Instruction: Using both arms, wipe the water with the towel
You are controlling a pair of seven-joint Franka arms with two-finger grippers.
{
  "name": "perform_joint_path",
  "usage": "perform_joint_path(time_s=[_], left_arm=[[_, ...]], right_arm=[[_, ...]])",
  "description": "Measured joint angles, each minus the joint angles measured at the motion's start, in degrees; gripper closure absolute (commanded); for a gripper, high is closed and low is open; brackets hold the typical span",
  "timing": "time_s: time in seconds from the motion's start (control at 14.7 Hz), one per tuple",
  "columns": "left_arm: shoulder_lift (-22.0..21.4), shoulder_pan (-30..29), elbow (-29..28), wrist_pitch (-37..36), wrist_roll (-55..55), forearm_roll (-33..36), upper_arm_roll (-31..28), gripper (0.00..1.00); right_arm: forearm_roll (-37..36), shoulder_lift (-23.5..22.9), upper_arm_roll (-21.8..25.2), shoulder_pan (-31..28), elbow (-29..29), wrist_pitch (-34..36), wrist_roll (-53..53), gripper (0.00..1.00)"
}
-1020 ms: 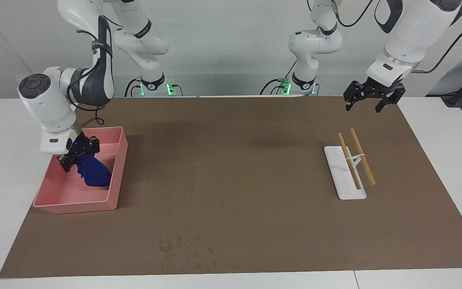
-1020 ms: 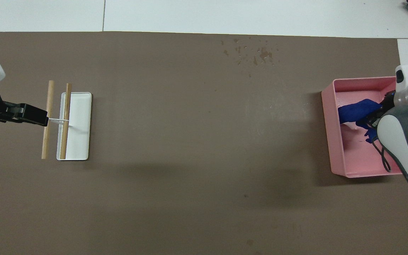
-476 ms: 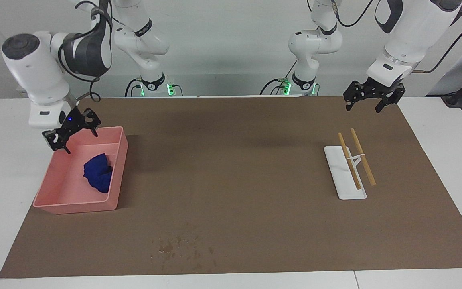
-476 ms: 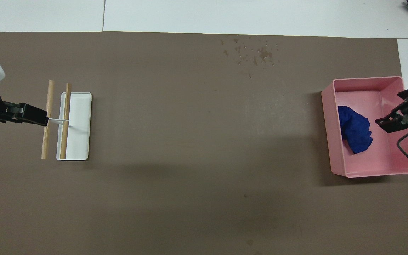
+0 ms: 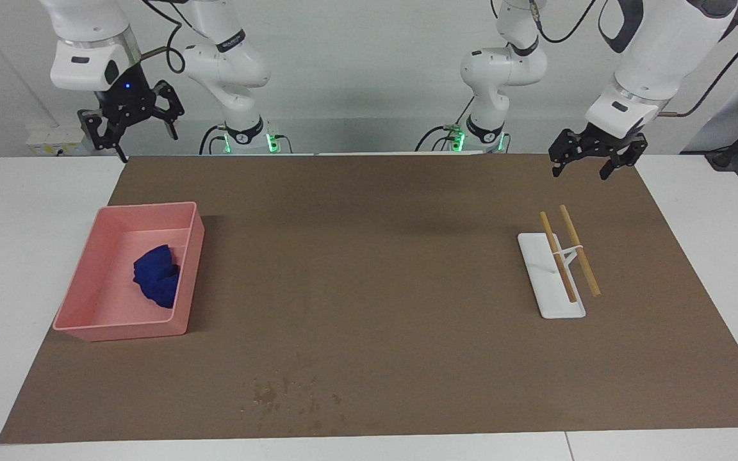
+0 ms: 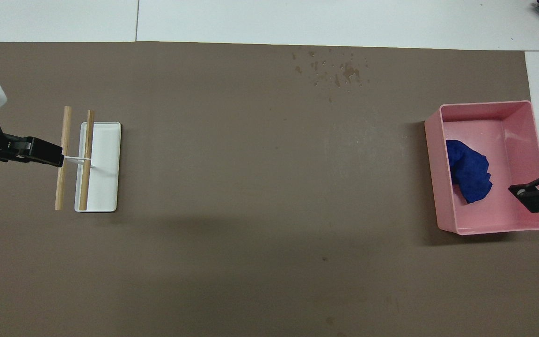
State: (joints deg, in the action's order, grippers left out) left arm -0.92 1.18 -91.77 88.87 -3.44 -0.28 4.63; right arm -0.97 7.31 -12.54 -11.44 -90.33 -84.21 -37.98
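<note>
The towel (image 5: 156, 276) (image 6: 469, 171) is a crumpled deep-blue cloth lying in the pink tray (image 5: 119, 331) (image 6: 484, 105), against the tray wall that faces the table's middle. High in the air hangs my right gripper (image 5: 131, 131) (image 6: 538, 171), open and holding nothing, over the tray. My left gripper (image 5: 590, 163) (image 6: 47, 153) waits open and raised over the mat beside the white stand. The water (image 5: 286, 394) (image 6: 335, 70) shows as dark spots on the brown mat, farther from the robots than the tray.
A white flat stand (image 5: 558, 275) (image 6: 96, 166) carrying two wooden sticks sits toward the left arm's end of the table. The brown mat (image 5: 369, 269) covers most of the white table.
My right gripper opened and let go of the towel, which dropped into the tray. It then rose and drew back toward the robots. The left arm has not moved.
</note>
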Motion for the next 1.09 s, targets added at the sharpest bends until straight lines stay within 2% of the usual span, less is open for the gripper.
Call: perform_joint_path(time_s=[0.27, 0.48, 0.68, 0.95, 1.09], left_arm=[[0.0, 0.0, 0.0, 0.0, 0.0, 0.0, 0.0, 0.00], [0.0, 0.0, 0.0, 0.0, 0.0, 0.0, 0.0, 0.00], [0.0, 0.0, 0.0, 0.0, 0.0, 0.0, 0.0, 0.00], [0.0, 0.0, 0.0, 0.0, 0.0, 0.0, 0.0, 0.00], [0.0, 0.0, 0.0, 0.0, 0.0, 0.0, 0.0, 0.00]], right_arm=[[0.8, 0.1, -1.5, 0.5, 1.7, 5.5, 16.4, 0.00], [0.9, 0.0, -2.3, 1.3, 2.0, 5.8, 26.0, 0.00], [0.9, -2.2, -2.0, 1.1, 4.1, 5.9, 27.3, 0.00], [0.9, -10.3, -1.9, 1.1, 12.5, 7.3, 27.3, 0.00], [0.9, -10.9, -2.0, 1.6, 12.7, 7.0, 27.3, 0.00]])
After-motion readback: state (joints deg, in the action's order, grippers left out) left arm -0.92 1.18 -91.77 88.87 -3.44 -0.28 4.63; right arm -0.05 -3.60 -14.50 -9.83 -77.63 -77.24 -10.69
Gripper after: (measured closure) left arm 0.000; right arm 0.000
